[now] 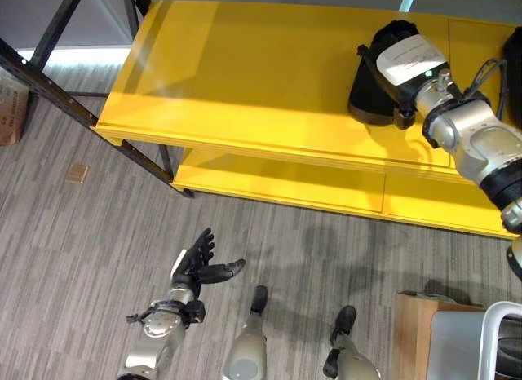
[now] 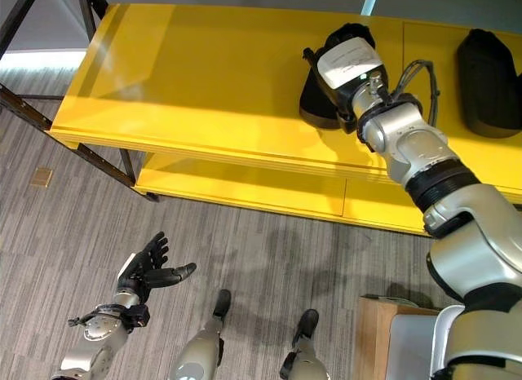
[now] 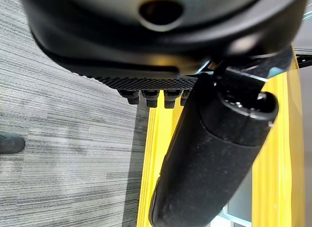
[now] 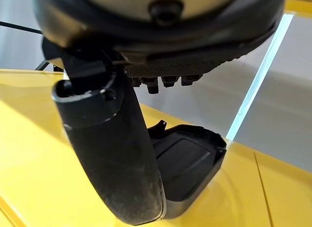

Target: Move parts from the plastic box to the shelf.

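- Left hand is seen low at the left over grey striped carpet floor, fingers spread straight and thumb stuck out sideways; nothing is held or touched.
- In the left wrist view the thumb is seen extended, fingertips short and straight, yellow shelf edge beyond.
- Yellow shelf is spread across the top of the scene, with a lower yellow tier under it and a dark metal frame at its left end.
- Black part is seen lying on the upper shelf surface, right of centre, under the right hand.
- Right hand is stretched over the shelf, directly above the black part; in the right wrist view the thumb is seen reaching down to the part's near edge, fingertips straight and clear of it. Hand is relaxed, not closed round the part; actual contact cannot be told.
- A second black part is lying on the shelf further right, apart from the first.
- Wooden stand is seen at the lower right corner.
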You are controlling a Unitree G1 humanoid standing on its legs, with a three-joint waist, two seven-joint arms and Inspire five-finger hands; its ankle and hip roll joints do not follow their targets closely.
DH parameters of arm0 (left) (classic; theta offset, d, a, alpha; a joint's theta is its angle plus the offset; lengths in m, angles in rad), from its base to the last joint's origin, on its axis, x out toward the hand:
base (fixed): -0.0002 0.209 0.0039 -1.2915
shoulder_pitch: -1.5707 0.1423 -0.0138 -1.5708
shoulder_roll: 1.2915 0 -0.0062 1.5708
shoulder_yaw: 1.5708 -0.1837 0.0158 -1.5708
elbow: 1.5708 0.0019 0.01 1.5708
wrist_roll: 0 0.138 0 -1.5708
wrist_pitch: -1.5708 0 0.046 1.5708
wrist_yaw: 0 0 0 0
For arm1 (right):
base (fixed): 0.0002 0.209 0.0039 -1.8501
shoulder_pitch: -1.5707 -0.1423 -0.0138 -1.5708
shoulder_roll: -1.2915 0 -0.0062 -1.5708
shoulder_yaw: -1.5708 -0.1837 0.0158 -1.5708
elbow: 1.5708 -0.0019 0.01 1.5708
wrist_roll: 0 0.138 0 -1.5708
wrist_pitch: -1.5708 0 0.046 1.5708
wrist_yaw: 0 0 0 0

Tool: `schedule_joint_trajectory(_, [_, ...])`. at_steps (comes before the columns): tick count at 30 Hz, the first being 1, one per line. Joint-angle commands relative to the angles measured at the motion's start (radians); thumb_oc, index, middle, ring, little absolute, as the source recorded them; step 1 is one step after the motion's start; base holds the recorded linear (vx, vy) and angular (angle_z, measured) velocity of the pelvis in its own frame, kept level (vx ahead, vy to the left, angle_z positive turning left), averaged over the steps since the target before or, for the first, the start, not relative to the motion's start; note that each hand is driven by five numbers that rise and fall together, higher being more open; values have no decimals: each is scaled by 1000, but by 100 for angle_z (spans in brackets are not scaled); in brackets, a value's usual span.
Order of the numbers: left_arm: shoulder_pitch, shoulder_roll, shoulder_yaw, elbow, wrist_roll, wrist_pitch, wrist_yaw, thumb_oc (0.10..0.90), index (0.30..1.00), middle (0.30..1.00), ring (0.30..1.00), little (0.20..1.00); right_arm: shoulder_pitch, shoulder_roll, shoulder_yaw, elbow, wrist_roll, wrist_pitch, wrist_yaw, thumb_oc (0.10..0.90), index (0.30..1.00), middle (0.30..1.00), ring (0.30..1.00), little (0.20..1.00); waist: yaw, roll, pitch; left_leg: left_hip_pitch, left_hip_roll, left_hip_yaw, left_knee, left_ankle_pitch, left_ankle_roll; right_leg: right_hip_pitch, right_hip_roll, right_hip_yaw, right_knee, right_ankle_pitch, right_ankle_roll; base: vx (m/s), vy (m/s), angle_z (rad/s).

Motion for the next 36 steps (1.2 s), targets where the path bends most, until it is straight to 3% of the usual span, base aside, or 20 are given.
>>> schedule_joint_trajectory(1, [9, 93, 3, -81, 6, -64, -15, 900, 1000, 1000, 1000, 1000, -167, -57, 71, -45, 28, 11, -30, 900, 1000, 1000, 1000, 1000, 8, -79, -52, 58, 40, 34, -28, 18, 20, 11, -86, 76, 73, -22, 45, -20, -3, -8])
schedule_joint_trajectory(8, [25, 86, 18, -76, 19, -54, -24, 900, 1000, 1000, 1000, 1000, -79, -78, 8, -134, 50, 4, -16, 900, 1000, 1000, 1000, 1000, -13, -83, -71, 85, 44, 50, -28, 8, 21, 29, -80, 90, 60, -14, 46, -13, 5, -6])
schedule_joint_trajectory(14, [33, 63, 48, -75, 25, -48, -7, 900, 1000, 1000, 1000, 1000, 99, -72, -207, -289, 175, 14, -53, 900, 1000, 1000, 1000, 1000, -40, -85, -84, 108, 49, 67, -28, 0, 23, 42, -73, 107, 43, -5, 47, -11, 0, -8])
schedule_joint_trajectory(15, [37, 57, 64, -77, 26, -46, 4, 900, 1000, 1000, 1000, 1000, 193, -48, -312, -351, 221, 20, -77, 900, 1000, 1000, 1000, 1000, -47, -88, -92, 112, 52, 73, -28, -3, 21, 46, -71, 110, 35, -1, 47, -12, -6, -3])
schedule_joint_trajectory(18, [42, 46, 80, -91, 23, -46, 11, 900, 1000, 1000, 1000, 1000, 287, -23, -401, -423, 266, 17, -88, 900, 1000, 1000, 1000, 1000, -57, -88, -100, 117, 54, 78, -28, -5, 20, 52, -69, 113, 26, 4, 47, -5, 0, -11])
schedule_joint_trajectory(19, [45, 29, 97, -108, 28, -45, 22, 900, 1000, 1000, 1000, 1000, 405, 36, -508, -489, 344, 3, -118, 900, 1000, 1000, 1000, 1000, -70, -84, -107, 122, 57, 83, -28, -6, 20, 59, -68, 115, 21, 6, 48, 5, 2, -18])
schedule_joint_trajectory(23, [61, 20, 117, -166, 32, -41, 25, 900, 1000, 1000, 1000, 1000, 592, 108, -630, -615, 453, -25, -120, 900, 1000, 1000, 1000, 1000, -82, -87, -121, 134, 58, 88, -28, -12, 22, 69, -66, 118, 16, 7, 49, 9, 1, -5])
schedule_joint_trajectory(24, [67, 18, 137, -221, 47, -43, 20, 900, 1000, 1000, 1000, 1000, 723, 172, -701, -696, 536, -61, -120, 900, 1000, 1000, 1000, 1000, -96, -85, -126, 142, 60, 93, -28, -15, 21, 76, -66, 120, 13, 8, 51, 0, 0, 0])
schedule_joint_trajectory(31, [82, 36, 187, -363, 81, -63, 12, 900, 1000, 1000, 1000, 1000, 1021, 320, -820, -882, 754, -148, -55, 900, 1000, 1000, 1000, 1000, -124, -86, -149, 172, 61, 105, -28, -29, 23, 96, -64, 127, 12, 0, 54, 40, 13, -4])
schedule_joint_trajectory(36, [58, 47, 219, -444, 106, -94, 24, 900, 1000, 1000, 1000, 1000, 1182, 359, -856, -963, 819, -175, -4, 900, 1000, 1000, 1000, 1000, -150, -86, -163, 205, 64, 124, -28, -47, 26, 106, -65, 144, 18, -8, 57, 64, 15, -7])
